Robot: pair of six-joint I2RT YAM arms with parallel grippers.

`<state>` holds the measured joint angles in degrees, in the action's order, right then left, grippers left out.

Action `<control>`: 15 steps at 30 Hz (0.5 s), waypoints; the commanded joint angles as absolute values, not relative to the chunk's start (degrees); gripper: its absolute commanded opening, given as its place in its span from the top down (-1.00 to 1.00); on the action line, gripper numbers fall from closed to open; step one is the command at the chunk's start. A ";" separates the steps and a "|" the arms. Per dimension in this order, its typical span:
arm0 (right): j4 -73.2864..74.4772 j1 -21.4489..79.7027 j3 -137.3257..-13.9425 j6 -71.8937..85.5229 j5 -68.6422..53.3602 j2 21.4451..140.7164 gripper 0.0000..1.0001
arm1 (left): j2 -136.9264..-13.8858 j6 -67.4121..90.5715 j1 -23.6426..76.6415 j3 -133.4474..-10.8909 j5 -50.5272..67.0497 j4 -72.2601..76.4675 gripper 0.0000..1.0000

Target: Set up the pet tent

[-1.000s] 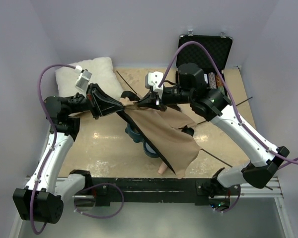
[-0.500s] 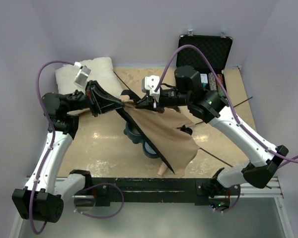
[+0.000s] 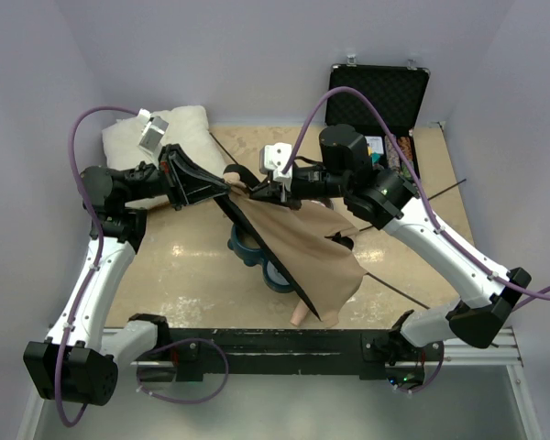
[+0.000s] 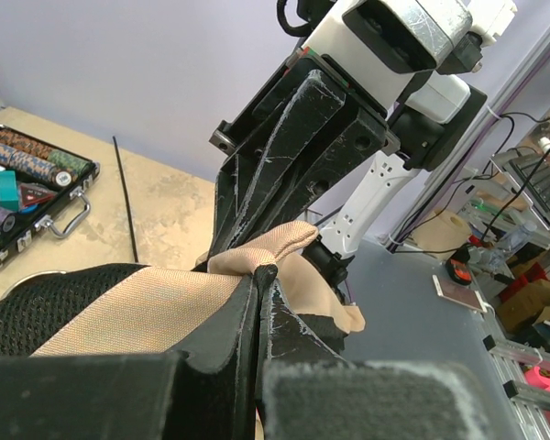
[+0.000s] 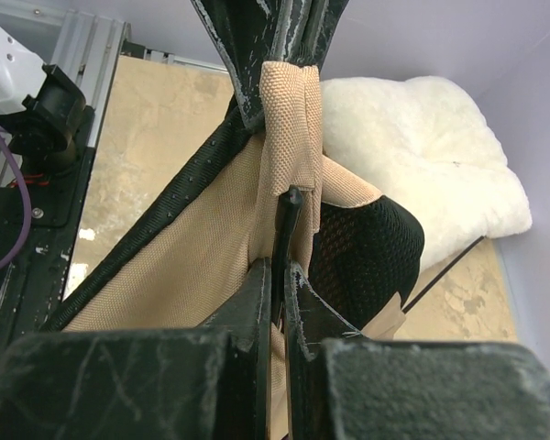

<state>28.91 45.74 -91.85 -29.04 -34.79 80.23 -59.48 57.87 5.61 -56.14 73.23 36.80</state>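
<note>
The pet tent (image 3: 302, 252) is draping slack above the middle of the desk (image 3: 183, 266), its bunched top corner raised. The left gripper (image 4: 259, 284) and right gripper (image 5: 277, 270) are both pinching that corner. A white pillow (image 3: 188, 128) is lying behind.

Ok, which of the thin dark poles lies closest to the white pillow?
The pole beside the pillow's right edge, slanting toward the raised pet tent; the other two poles lie far right.

Likely robotics lab: purple-walled test cell (image 3: 257, 55), cluttered workbench (image 4: 532, 188), aluminium framing (image 4: 524, 354), cables (image 4: 521, 117) beyond.
</note>
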 commanded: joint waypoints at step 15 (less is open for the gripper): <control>38.94 46.67 -97.03 -34.63 -27.07 83.58 1.00 | -57.74 47.56 5.89 -57.13 73.21 23.75 1.00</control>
